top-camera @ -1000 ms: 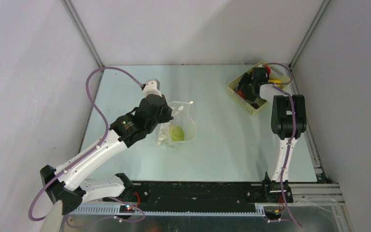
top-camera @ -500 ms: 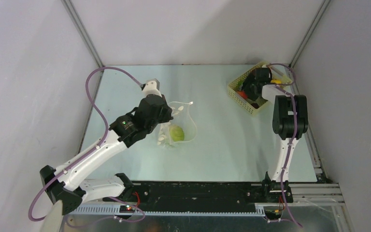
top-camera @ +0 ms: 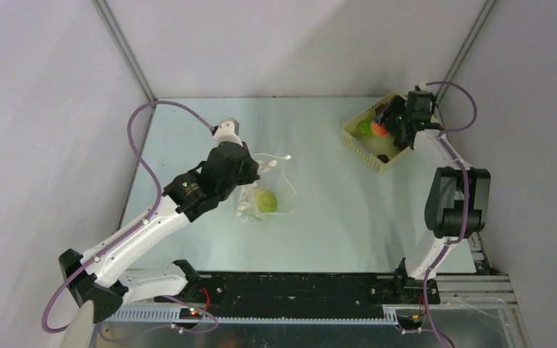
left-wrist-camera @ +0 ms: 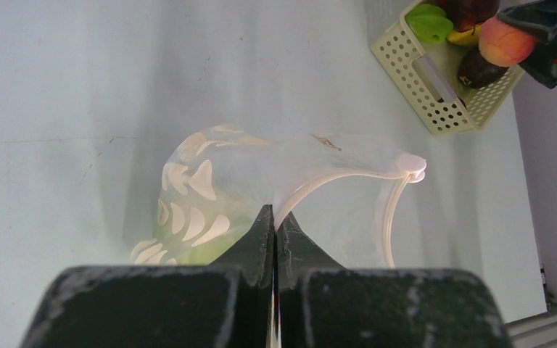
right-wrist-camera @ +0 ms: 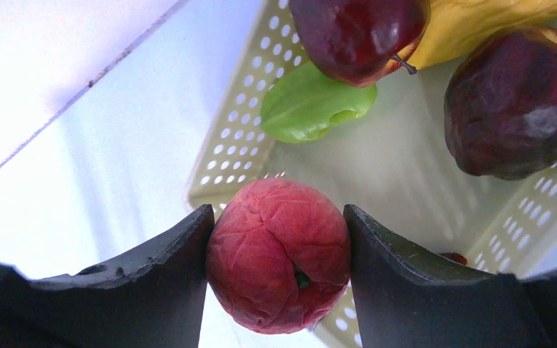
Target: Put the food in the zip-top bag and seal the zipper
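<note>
Right now the right gripper point(right-wrist-camera: 275, 217) is pinching a red fruit point(right-wrist-camera: 279, 254), one finger on each side of it. It hangs just over the basket point(right-wrist-camera: 232, 145), at the far right corner of the table point(top-camera: 333, 232). Down in the basket lie a green piece point(right-wrist-camera: 312, 109), a dark apple point(right-wrist-camera: 355, 32), a dark lump point(right-wrist-camera: 515, 109) and a yellow piece point(right-wrist-camera: 479, 22). The bag point(top-camera: 272, 190) sits near the middle of the table, well apart from the basket and off to the left of the red fruit. The left gripper point(left-wrist-camera: 274, 232) has its fingers pressed tight together on the rim of the bag. It holds that side up, so the mouth stands open like a loop. The zipper point(left-wrist-camera: 333, 181) runs round that loop and is not shut. One green food point(top-camera: 265, 201) is inside the bag already. The bag seems to lie with its mouth on the right and its bottom on the left. So I think the red fruit must go left across the table and come down into the mouth from above. The right arm has to carry it, since the left one is busy holding the bag. The loop looks small, so the fruit could bump the rim.
</note>
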`<act>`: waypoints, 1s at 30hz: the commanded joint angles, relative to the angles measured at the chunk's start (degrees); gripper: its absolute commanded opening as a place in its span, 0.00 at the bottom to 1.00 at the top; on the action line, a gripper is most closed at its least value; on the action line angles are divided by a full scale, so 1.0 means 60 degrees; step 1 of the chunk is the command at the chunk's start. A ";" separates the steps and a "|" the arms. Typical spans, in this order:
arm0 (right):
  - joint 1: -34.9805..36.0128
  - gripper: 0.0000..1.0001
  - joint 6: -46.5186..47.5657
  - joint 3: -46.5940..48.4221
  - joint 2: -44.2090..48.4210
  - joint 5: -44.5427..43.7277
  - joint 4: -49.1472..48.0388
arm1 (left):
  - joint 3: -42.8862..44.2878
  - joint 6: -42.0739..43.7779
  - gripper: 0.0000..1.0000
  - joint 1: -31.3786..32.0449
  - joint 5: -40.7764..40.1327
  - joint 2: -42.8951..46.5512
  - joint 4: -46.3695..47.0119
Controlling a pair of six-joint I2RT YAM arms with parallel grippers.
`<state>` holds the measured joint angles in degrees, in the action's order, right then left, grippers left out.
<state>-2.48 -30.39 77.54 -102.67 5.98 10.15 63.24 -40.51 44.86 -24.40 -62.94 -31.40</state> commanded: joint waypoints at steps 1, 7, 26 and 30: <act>0.0025 0.26 0.0362 -0.0260 0.1129 0.0012 0.0218 | 0.0139 -0.0054 0.00 -0.0049 0.0131 0.0172 0.0314; 0.0095 0.25 0.0165 -0.0691 0.2708 0.1450 0.0469 | 0.0140 -0.0101 0.00 -0.0044 0.0264 0.0145 0.0396; 0.5679 0.26 -0.1036 -0.2836 0.6612 0.5753 -0.1139 | -0.0031 -0.0291 0.00 -0.0050 0.0494 0.0066 0.0476; 0.6845 0.26 -0.1178 -0.3033 0.6401 0.5255 -0.1360 | -0.0072 -0.0319 0.00 -0.0048 0.0496 0.0127 0.0427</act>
<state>34.09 -35.64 60.01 -64.07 37.60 6.00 63.22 -41.41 44.86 -21.80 -63.00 -30.98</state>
